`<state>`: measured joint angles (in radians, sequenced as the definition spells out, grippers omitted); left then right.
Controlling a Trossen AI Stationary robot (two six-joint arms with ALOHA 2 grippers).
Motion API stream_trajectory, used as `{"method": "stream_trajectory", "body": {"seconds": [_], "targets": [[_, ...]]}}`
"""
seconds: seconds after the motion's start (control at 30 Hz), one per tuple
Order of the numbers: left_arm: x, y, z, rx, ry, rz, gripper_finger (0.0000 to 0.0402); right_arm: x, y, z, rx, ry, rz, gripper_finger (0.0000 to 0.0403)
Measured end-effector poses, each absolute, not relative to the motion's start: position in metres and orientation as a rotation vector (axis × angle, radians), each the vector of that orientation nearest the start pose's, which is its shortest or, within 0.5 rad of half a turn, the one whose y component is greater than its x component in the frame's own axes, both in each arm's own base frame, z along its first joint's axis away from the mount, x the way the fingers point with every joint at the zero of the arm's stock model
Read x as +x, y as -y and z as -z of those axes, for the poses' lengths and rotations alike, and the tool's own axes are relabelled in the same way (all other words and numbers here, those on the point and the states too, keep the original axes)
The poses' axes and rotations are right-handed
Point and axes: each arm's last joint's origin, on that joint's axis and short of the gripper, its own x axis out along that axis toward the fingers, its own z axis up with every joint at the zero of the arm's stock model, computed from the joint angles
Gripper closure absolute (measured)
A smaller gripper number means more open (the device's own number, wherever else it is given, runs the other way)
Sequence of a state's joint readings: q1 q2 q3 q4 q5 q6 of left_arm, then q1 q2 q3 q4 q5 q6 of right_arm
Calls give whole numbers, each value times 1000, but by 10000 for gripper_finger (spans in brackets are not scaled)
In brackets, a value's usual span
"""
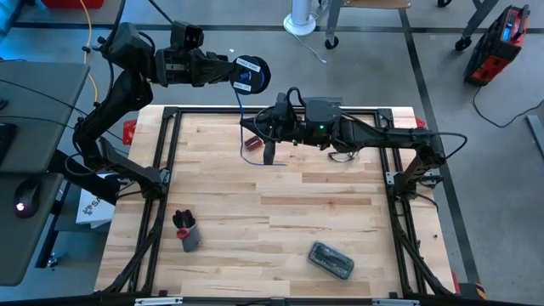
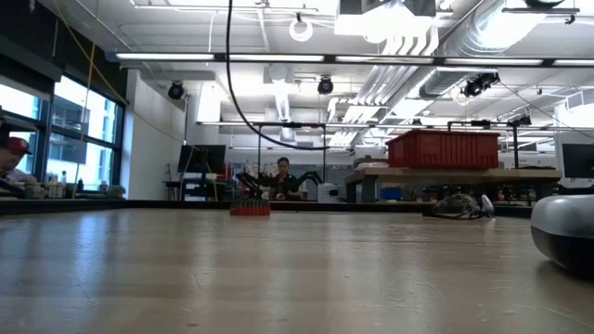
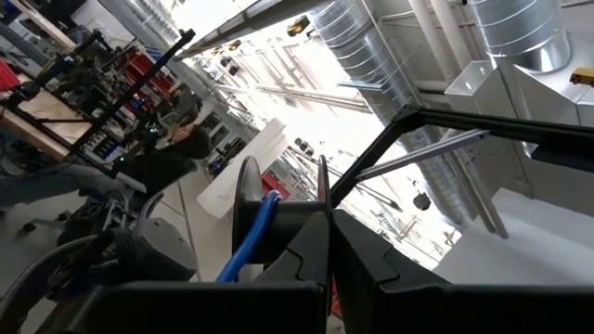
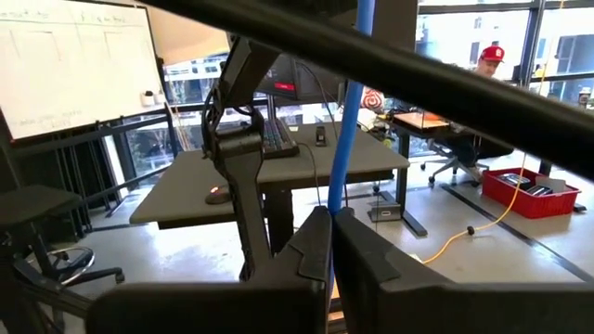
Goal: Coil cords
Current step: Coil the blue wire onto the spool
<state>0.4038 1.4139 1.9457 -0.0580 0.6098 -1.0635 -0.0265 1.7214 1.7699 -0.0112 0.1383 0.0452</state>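
Blue cord runs from the reel, held off the table's far edge by my left gripper, clamped on it. Right gripper is pinched on the cord below. I'd say mid-winding; next needs a wrap without slack. The high and right wrist views show the pinch.

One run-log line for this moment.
left gripper: shut on reel, raised | right gripper: shut on blue cord | coiling unfinished

Table: pale wood planks, matt, visible grain. Frame: black metal. Reel: black plastic, slight sheen. Cord: blue, smooth. Grippers: dark matt plastic. Floor: grey, smooth.
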Motion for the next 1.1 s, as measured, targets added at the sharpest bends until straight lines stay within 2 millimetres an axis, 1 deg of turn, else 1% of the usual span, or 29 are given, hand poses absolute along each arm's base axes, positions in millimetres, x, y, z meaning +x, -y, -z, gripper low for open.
{"method": "stream_trajectory", "body": {"seconds": [0.13, 0.37, 0.6, 0.87, 0.97, 1.1], "targets": [[228, -80, -581, -795, 258, 384, 401, 394, 8, -441, 46, 22, 150, 402], [224, -92, -576, -763, 241, 283, 401, 364, -9, -458, 29, -46, 104, 402], [220, -104, -574, -751, 255, 219, 401, 341, -16, -468, 17, -90, 81, 403], [218, -113, -571, -756, 246, 158, 401, 332, -23, -466, 3, -154, 62, 403], [217, -113, -568, -780, 206, 149, 401, 329, -23, -466, -2, -176, 61, 403], [213, -110, -561, -843, 118, 147, 401, 321, -22, -469, -11, -185, 58, 403]]}}
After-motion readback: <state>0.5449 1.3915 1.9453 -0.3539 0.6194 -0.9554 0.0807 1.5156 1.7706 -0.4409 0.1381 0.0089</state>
